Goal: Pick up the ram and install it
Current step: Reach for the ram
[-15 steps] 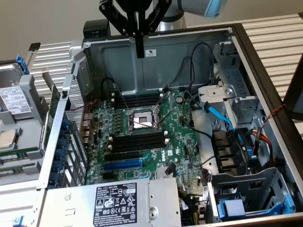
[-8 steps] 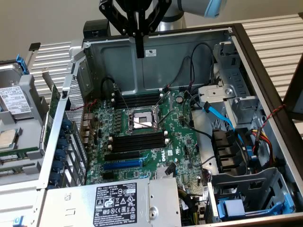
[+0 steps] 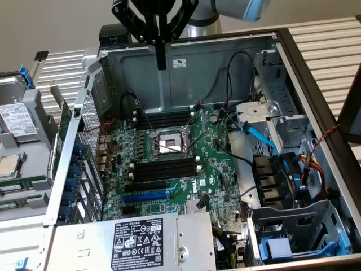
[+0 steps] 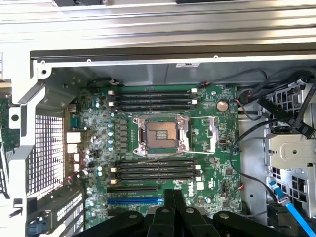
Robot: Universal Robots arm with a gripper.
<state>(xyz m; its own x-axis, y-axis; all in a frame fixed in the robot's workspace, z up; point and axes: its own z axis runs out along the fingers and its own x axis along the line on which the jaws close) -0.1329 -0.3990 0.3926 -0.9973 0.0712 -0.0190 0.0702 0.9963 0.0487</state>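
you see the gripper [image 3: 162, 65] hanging high over the open computer case [image 3: 316, 107], in front of its grey inner wall, well above everything inside. its fingers [image 4: 169, 203] are pressed together into one dark blade with no gap between them, and nothing is clamped in them. they touch nothing; the tips hang in free air.

the ram [image 3: 64, 121] looks to be the long, narrow dark-green board standing on edge just outside the case, along the perforated wall on the exterior view's left. you cannot make out its chips or label from here, so take that with some doubt. it is well apart from the gripper.

inside the case the green motherboard [image 3: 217, 169] lies flat. the cpu socket [image 3: 169, 142] sits in its middle with the metal frame around it. one bank of black memory slots [image 3: 164, 119] runs along the socket's far side, and a second bank [image 3: 163, 169] along its near side. whether any slot already carries a stick you cannot tell. the blue expansion slot [image 3: 145, 196] lies just beyond the second bank, towards the grey power supply [image 3: 186, 248].

in the wrist view the closed fingertips show against the motherboard's edge, close to the blue expansion slot. on the exterior view's left, a hard drive [image 3: 14, 118] lies outside the case.
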